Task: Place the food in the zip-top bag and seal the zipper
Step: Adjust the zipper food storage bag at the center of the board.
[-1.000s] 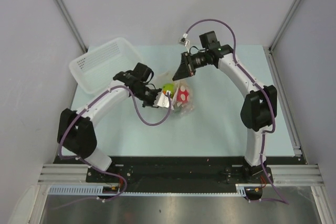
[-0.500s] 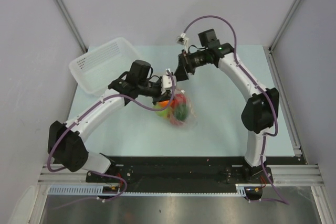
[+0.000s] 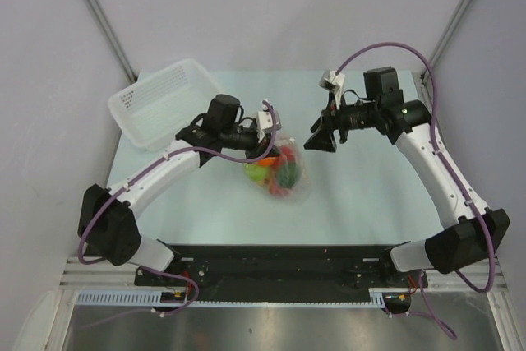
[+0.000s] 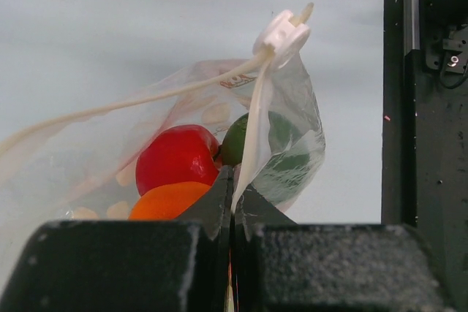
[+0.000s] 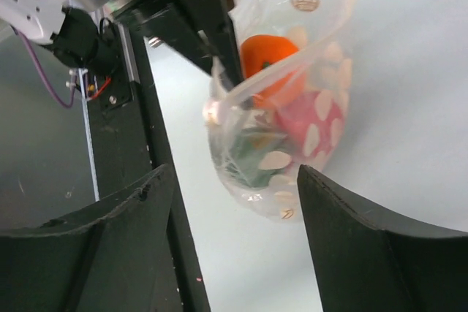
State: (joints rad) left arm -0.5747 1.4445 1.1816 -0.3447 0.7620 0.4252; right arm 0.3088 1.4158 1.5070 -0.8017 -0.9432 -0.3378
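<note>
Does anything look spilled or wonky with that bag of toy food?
Nothing has spilled: the food sits inside the zip-top bag. The odd bit is the zipper, pinched in the left gripper and folded sharply at its white slider, so the bag looks crumpled.

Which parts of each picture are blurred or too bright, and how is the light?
Top external view: soft, even light, everything sharp. Left wrist view: the left gripper is dark and blurred, the zip-top bag and red fruit sharper. Right wrist view: the right gripper is out of focus, the table washed out to white.
</note>
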